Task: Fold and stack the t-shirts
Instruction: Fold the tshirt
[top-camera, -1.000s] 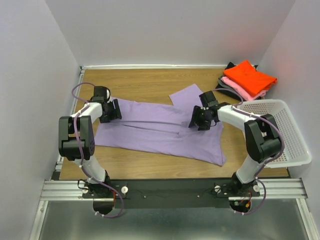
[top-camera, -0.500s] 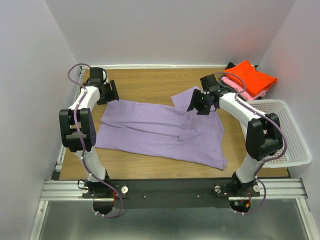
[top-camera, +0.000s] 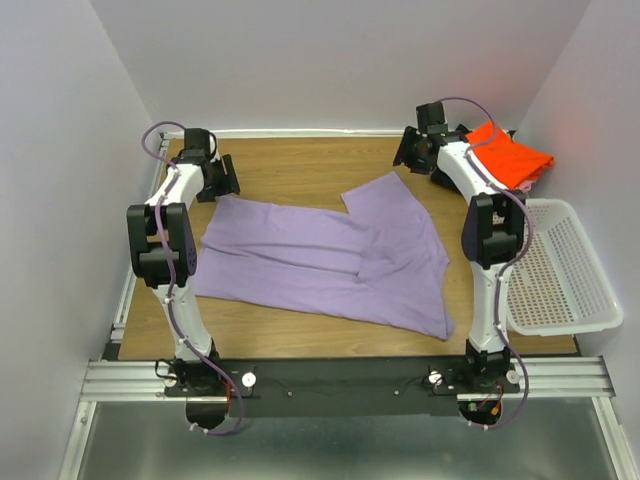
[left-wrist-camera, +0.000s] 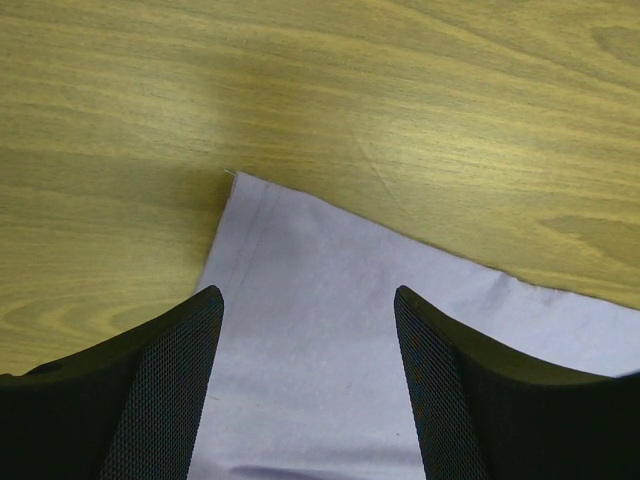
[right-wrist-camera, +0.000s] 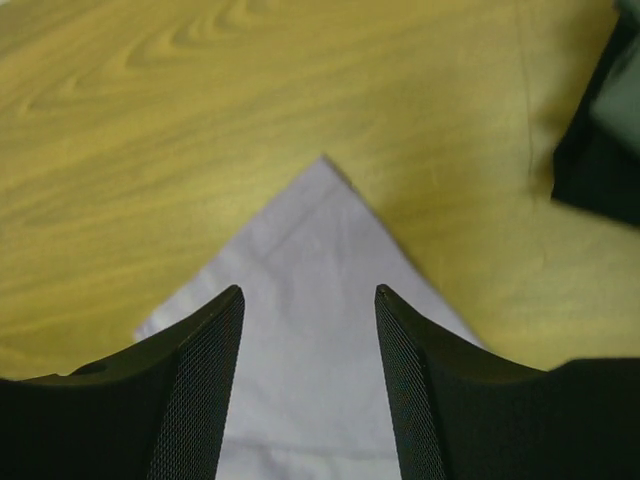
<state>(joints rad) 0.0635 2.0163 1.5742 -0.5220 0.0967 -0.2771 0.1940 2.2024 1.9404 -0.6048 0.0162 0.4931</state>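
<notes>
Both grippers hang with their jaws apart and nothing between them, each over a far corner of the purple shirt (top-camera: 320, 260). The left gripper (left-wrist-camera: 305, 300) frames the shirt's far left corner, where a stitched hem runs down the edge. The right gripper (right-wrist-camera: 309, 295) frames the far right corner, a sharp point of cloth. I cannot tell from the wrist views how high either one hovers above the fabric.

The purple shirt lies spread on the wooden table (top-camera: 300, 170), mostly flat, with one flap turned over near its middle and a smooth, nearly straight edge on the side nearest the arm bases. Just past its far right corner sits a pile of folded shirts with an orange shirt (top-camera: 515, 155) on top, and a dark edge of cloth (right-wrist-camera: 605, 150) shows at the side of the right wrist view. A white mesh basket (top-camera: 555, 270) stands to the right of the purple shirt, apart from it.

The step in hand looks like the first fold of the purple shirt, with both far corners about to be taken. Each gripper would need to drop onto its corner, pinch only the top layer, then lift and carry in step so the cloth does not skew.

The fabric is thin, matte and limp, so it will likely sag and drag. The table is smooth, grained wood. The finger pads are dark and finely textured.
</notes>
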